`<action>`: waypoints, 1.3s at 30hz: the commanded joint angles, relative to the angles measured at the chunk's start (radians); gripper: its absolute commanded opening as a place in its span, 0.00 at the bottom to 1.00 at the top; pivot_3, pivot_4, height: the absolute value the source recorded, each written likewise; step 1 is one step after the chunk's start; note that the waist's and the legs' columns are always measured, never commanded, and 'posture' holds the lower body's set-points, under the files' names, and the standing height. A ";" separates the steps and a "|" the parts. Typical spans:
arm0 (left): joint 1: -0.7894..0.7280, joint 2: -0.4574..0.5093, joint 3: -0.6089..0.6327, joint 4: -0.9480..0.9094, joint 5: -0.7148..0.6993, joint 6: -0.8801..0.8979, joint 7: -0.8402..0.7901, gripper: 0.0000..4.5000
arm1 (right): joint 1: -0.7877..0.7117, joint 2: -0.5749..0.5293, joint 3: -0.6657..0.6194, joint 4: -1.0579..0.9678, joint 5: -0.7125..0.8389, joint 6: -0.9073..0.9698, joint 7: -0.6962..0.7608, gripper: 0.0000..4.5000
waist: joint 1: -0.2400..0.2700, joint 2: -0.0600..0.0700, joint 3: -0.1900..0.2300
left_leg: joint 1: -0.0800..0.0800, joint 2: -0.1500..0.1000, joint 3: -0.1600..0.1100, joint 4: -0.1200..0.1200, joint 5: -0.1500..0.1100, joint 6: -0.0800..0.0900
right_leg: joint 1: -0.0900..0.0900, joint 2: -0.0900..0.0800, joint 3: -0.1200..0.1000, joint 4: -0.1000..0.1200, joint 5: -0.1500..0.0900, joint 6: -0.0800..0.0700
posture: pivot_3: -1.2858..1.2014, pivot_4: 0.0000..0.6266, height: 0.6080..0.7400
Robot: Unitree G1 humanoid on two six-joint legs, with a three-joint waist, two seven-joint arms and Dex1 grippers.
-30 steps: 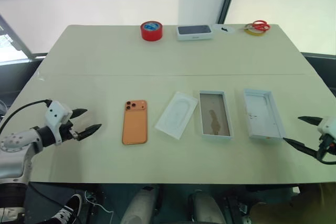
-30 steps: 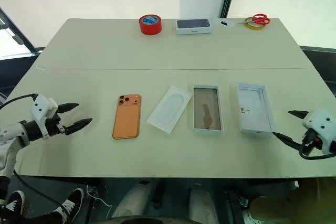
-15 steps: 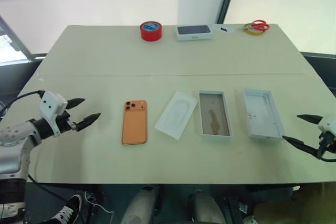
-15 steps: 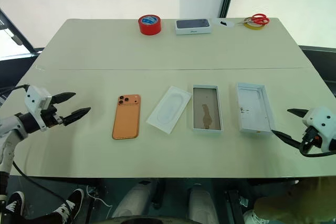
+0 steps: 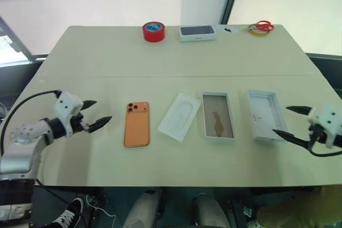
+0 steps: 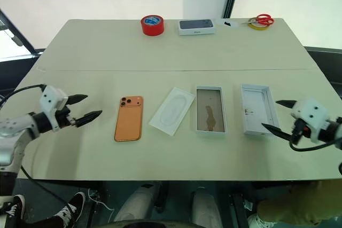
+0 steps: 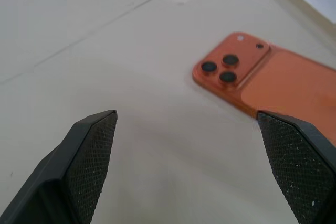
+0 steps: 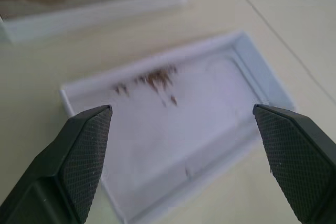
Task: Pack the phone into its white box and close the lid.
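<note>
Left eye view: table [image 5: 107,52] set out in a row – phone [image 5: 137,124], insert [image 5: 180,116], white box [image 5: 218,116], lid [image 5: 266,116].
Step in hand: the approach – nothing packed, lid off.
Left gripper [image 5: 96,115]: jaws spread wide, empty, at nine o'clock of the phone, near but apart.
Right gripper [image 5: 290,121]: wide open too, holding nothing, at four o'clock of the lid.
Next move: likely the left claw must straddle the phone, then carry it to the white box.
Left wrist view: phone's three lenses, close.
Right wrist view: dark specks inside the lid.
</note>
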 commanded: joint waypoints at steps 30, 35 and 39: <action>-0.443 -0.446 -0.181 0.152 -0.191 0.836 0.186 0.99 | -0.188 0.049 0.204 -0.251 -0.063 0.055 -0.041 1.00 | 0.004 -0.002 0.001 | -0.002 -0.001 -0.003 0.010 0.000 0.000 | 0.004 0.001 -0.004 0.001 0.002 0.005 | 0.52 0.24 1.00; -0.426 -0.466 -0.182 0.166 -0.193 0.821 0.193 0.59 | -0.184 0.047 0.199 -0.248 -0.067 0.054 -0.054 1.00 | 0.003 -0.003 0.001 | -0.002 -0.001 -0.003 0.011 0.000 0.000 | 0.005 0.001 -0.004 0.001 0.002 0.005 | 0.52 0.24 1.00; -0.417 -0.485 -0.156 0.162 -0.210 0.844 0.218 0.14 | -0.179 0.046 0.203 -0.253 -0.065 0.059 -0.053 1.00 | 0.004 -0.003 0.001 | -0.002 -0.001 -0.003 0.011 0.000 0.000 | 0.005 0.001 -0.004 0.001 0.002 0.005 | 0.52 0.24 1.00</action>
